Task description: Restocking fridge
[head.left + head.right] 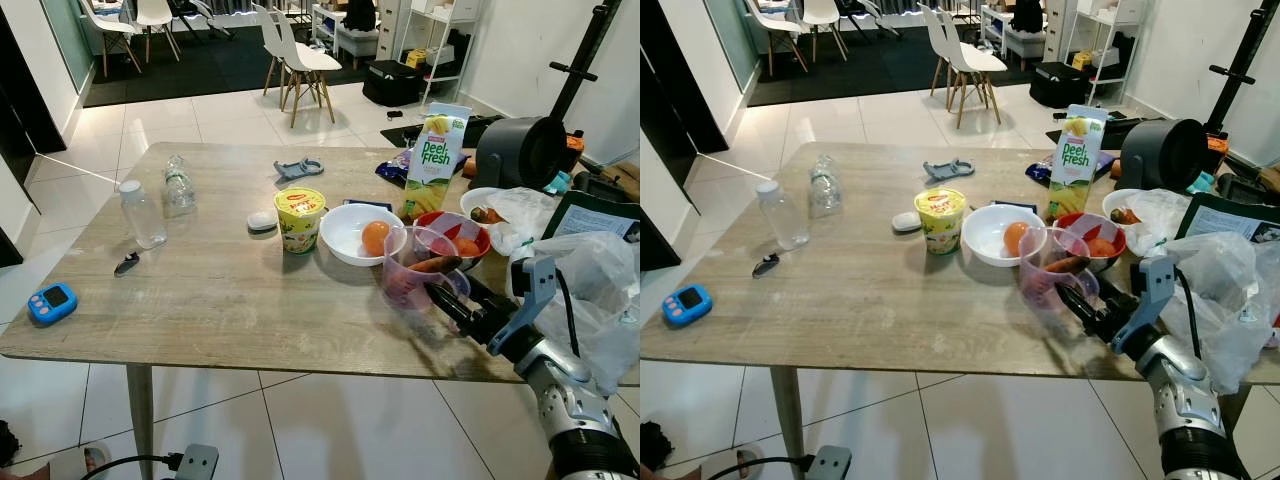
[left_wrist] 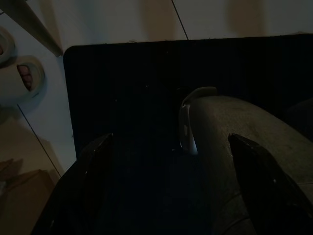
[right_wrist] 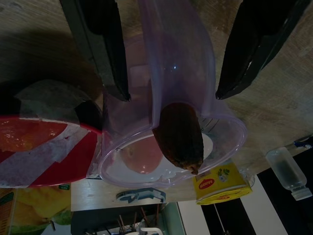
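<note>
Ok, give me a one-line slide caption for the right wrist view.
Right gripper, jaws open, straddles the handle of a clear purple measuring jug holding a brown sausage-like item.

We cannot make out much in the dark left wrist view: the left hand (image 2: 171, 191) shows as two black fingers over a dim grey shape. The crumpled clear plastic bags (image 1: 590, 290) are cut off at the picture's right edge. The dark brown vegetable (image 3: 180, 134) hides part of the clear purple plastic jug (image 3: 171, 98).
</note>
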`<state>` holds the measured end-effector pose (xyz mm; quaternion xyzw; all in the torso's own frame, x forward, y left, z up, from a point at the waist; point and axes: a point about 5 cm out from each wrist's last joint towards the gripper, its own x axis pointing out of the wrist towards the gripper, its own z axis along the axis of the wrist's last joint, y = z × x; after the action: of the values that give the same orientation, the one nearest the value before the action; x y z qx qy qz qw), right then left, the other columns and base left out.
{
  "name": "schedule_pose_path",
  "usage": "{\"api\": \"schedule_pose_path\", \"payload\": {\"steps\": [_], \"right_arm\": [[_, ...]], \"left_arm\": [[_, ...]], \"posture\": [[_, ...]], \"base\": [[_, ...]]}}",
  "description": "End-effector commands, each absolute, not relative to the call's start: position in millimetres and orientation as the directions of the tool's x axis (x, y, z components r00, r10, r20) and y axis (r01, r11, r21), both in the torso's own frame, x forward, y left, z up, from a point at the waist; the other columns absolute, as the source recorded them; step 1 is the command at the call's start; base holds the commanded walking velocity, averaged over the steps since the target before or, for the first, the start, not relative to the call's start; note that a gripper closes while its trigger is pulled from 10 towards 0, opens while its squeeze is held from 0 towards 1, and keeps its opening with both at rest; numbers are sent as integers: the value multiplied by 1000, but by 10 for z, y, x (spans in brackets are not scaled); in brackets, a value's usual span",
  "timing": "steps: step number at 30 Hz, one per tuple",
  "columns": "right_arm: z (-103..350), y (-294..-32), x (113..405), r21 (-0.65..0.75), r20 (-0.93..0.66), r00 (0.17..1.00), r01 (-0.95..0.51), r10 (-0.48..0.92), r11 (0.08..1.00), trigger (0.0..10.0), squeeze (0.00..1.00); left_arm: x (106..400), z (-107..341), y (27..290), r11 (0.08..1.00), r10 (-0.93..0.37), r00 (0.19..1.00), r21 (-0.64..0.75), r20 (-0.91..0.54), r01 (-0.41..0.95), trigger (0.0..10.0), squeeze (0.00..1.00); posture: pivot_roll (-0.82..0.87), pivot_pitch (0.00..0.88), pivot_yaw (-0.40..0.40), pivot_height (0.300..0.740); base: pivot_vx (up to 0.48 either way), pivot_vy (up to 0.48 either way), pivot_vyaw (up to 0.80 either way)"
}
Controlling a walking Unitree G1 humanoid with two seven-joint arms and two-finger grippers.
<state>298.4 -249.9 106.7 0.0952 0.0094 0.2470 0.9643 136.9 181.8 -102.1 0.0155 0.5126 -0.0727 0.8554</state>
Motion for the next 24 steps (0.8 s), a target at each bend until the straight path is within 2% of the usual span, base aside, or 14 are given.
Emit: {"api": "schedule_pose_path", "payload": {"steps": [1, 7, 8, 12, 13, 20, 21, 22, 23, 24], "right_arm": [[1050, -2499, 2991, 185, 18, 879, -471, 476, 862, 10000, 0], [1041, -2478, 3000, 186, 18, 881, -468, 473, 864, 10000, 0], [1039, -2473, 3002, 184, 19, 881, -468, 472, 865, 0, 0], [1040, -2470, 3005, 182, 21, 882, -467, 471, 865, 0, 0], [1043, -2478, 3007, 180, 24, 884, -462, 466, 868, 10000, 0], [1055, -2509, 3004, 180, 33, 891, -451, 452, 874, 10000, 0], [1057, -2510, 3003, 180, 35, 891, -452, 453, 874, 8471, 0], [1059, -2510, 3003, 180, 37, 890, -453, 454, 873, 8471, 0], [1061, -2512, 3003, 180, 39, 890, -453, 453, 873, 2431, 0], [1062, -2513, 3002, 180, 41, 891, -452, 453, 874, 2431, 0]], "left_arm": [[1255, -1061, 1829, 988, -108, 423, -48, -900, 150, 10000, 0], [1250, -1062, 1834, 988, -107, 422, -47, -900, 150, 10000, 0], [1251, -1062, 1833, 988, -108, 422, -48, -900, 150, 10000, 0], [1254, -1061, 1831, 987, -109, 423, -48, -900, 151, 10000, 0], [1255, -1060, 1831, 987, -110, 423, -49, -899, 152, 10000, 0], [1256, -1060, 1834, 987, -110, 423, -48, -900, 154, 10000, 0], [1256, -1059, 1835, 987, -110, 423, -48, -900, 154, 10000, 0], [1256, -1059, 1835, 987, -110, 423, -48, -900, 154, 10000, 0], [1257, -1059, 1836, 987, -110, 423, -48, -900, 154, 10000, 0], [1257, -1059, 1836, 987, -110, 423, -48, -900, 154, 10000, 0]], "posture": [[68, 0, 4, 740], [69, 0, 3, 740], [68, 0, 5, 740], [68, 0, 4, 740], [68, 0, 4, 740], [66, 0, 6, 740], [67, 0, 7, 740], [67, 0, 7, 740], [67, 0, 7, 740], [67, 0, 7, 740]], "base": [[0, 0, 0], [0, 0, 0], [0, 0, 0], [0, 0, 0], [0, 0, 0], [0, 0, 0], [0, 0, 0], [0, 0, 0], [0, 0, 0], [0, 0, 0]]}}
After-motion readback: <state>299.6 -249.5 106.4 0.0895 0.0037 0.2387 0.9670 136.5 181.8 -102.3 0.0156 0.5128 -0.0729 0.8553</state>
